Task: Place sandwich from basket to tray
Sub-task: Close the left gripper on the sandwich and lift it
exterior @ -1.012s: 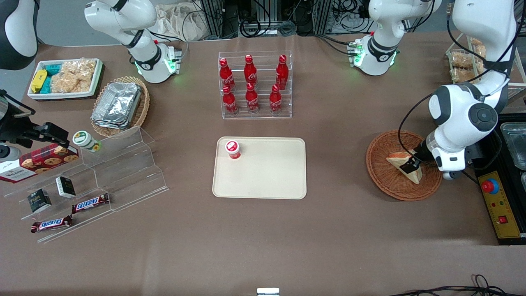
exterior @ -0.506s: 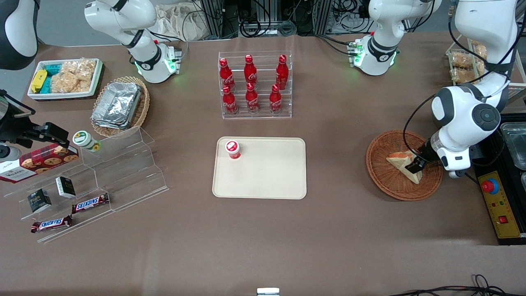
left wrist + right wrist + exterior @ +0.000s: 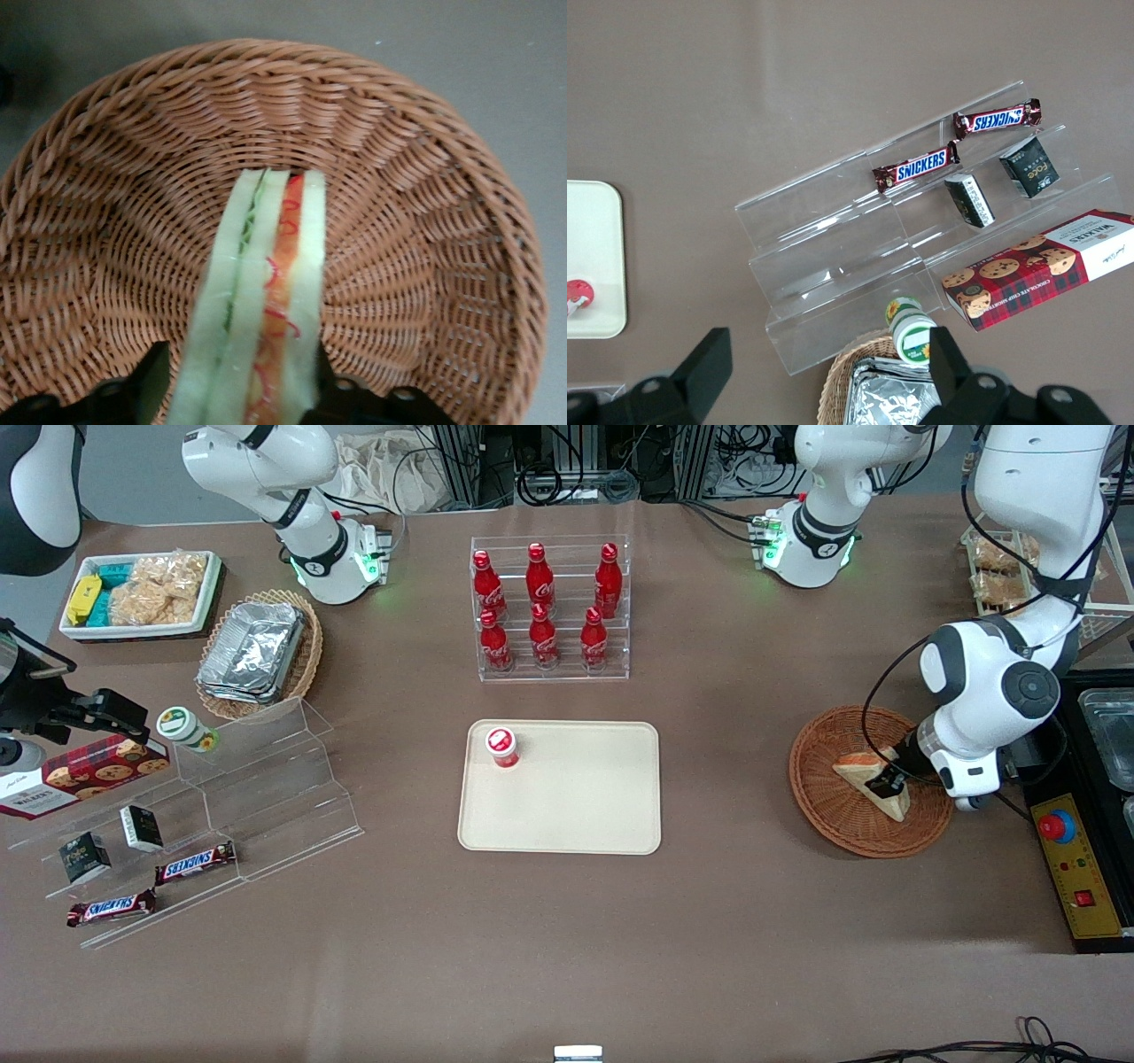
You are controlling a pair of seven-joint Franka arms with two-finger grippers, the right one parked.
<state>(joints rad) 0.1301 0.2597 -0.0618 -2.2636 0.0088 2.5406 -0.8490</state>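
The sandwich [image 3: 858,769] lies in the round reddish-brown basket [image 3: 824,802] toward the working arm's end of the table. In the left wrist view the sandwich [image 3: 266,292] shows its pale bread edges and orange-red filling, with the basket's [image 3: 425,266] weave around it. My left gripper [image 3: 889,782] is down in the basket at the sandwich's wide end. Its fingers [image 3: 152,381] are open around the bread on both sides, and the gripper [image 3: 235,382] is still closing on the sandwich. The cream tray [image 3: 585,806] lies at the table's middle.
A small red-capped bottle [image 3: 502,747] stands on the tray's corner toward the parked arm. A clear rack of red bottles [image 3: 549,611] stands farther from the front camera than the tray. A yellow control box [image 3: 1076,868] lies beside the basket.
The left arm's wrist moved down and slightly sideways. The gripper stayed at the sandwich, which has not left the basket.
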